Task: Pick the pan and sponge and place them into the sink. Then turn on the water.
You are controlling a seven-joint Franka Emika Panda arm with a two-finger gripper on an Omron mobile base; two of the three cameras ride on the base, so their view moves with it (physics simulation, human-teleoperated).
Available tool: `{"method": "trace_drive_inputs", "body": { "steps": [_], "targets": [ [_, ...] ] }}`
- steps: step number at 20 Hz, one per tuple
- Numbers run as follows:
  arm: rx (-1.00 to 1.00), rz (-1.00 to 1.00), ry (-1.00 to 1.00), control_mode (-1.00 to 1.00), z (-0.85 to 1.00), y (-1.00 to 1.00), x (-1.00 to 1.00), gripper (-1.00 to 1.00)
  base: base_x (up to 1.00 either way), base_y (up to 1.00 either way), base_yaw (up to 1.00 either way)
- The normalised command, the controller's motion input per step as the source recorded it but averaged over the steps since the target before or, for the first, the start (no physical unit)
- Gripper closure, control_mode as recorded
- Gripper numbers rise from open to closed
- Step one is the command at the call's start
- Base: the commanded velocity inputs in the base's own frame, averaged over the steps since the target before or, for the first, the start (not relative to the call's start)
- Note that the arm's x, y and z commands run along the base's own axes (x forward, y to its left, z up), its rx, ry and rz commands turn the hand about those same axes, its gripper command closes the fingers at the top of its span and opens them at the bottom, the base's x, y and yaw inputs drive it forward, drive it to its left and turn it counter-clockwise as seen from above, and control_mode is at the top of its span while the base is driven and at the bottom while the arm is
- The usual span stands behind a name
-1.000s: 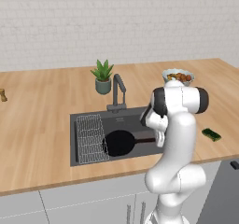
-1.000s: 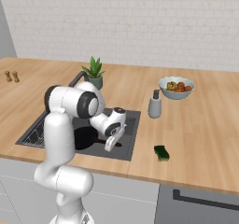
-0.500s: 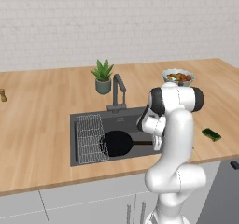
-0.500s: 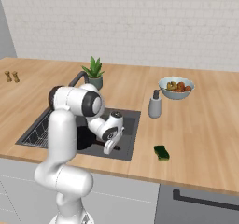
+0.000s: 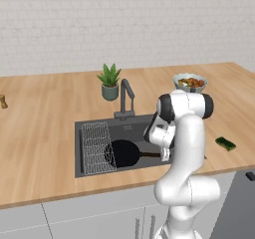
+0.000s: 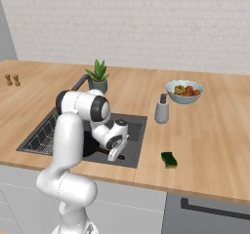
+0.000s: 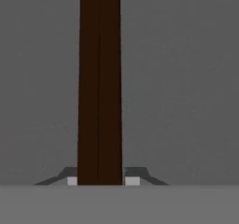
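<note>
The black pan [image 5: 122, 153] lies low in the dark grey sink [image 5: 90, 129], just right of the wire rack [image 5: 94, 146]. My gripper [image 5: 165, 156] is down in the basin, shut on the pan's long handle [image 7: 99, 87]. In the hand view the handle runs straight up from between my fingertips over the grey sink floor [image 7: 186, 78]. From the right side the pan [image 6: 91, 146] shows partly behind my arm, with the gripper [image 6: 114, 156] at its handle. The yellow-green sponge [image 5: 225, 143] lies on the counter right of the sink [image 6: 135, 130], near the front edge [image 6: 169, 160].
The dark tap [image 5: 125, 97] stands behind the basin, with a potted plant [image 5: 109, 81] beside it. A bowl of food [image 6: 183, 91] and a soap dispenser [image 6: 161, 109] sit to the right. Small shakers [image 6: 12, 80] stand far left.
My hand has eased a little lower and to the left with the pan, which has slid closer to the wire rack. The sponge has not moved.
</note>
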Motion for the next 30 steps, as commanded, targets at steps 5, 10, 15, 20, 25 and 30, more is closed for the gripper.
{"method": "trace_drive_inputs", "body": {
  "steps": [5,10,15,20,25,30],
  "targets": [
    [-0.05,0.00,0.05,-1.00,-0.08,0.03,0.04,-1.00,0.00,0.00,0.00],
    [0.01,0.00,-0.02,-1.00,0.11,0.00,0.00,-1.00,0.00,0.00,0.00],
    [0.04,0.00,-0.03,-1.00,0.64,-0.13,0.00,-1.00,0.00,0.00,0.00],
    [0.07,0.00,-0.08,-1.00,0.92,-0.17,-0.03,-1.00,0.00,0.00,0.00],
    [0.01,-0.10,-0.06,-1.00,0.99,-0.13,-0.09,-1.00,0.00,0.00,0.00],
    [0.00,-0.20,0.00,-1.00,0.80,-0.13,-0.01,-1.00,0.00,0.00,0.00]
  ]
}}
